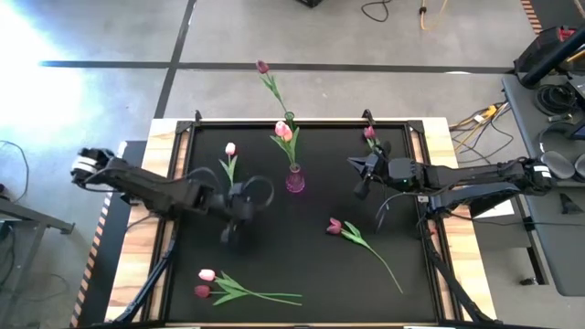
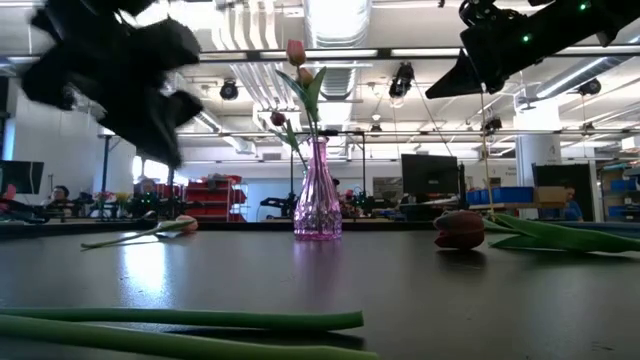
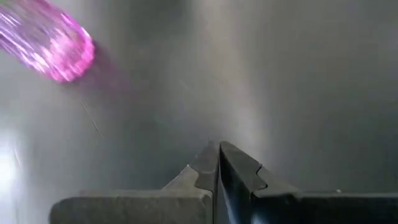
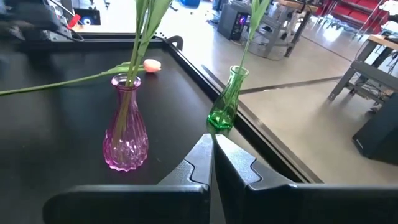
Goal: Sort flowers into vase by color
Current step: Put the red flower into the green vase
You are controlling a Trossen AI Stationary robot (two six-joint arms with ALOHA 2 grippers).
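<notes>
Two pale tulips (image 1: 284,132) are held in the pink vase (image 1: 294,179), one maroon tulip (image 1: 263,68) in the green vase (image 1: 290,117). Both grippers, left (image 1: 236,234) and right (image 1: 360,190), are seen clenched and empty.

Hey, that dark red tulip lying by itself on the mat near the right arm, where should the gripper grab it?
Grip the dark red tulip on its bare stem, past the leaves. It lies flat, running diagonally from the head toward the table's front right, so coming straight down with the fingers across the stem looks best. The right gripper is the closer one.
</notes>
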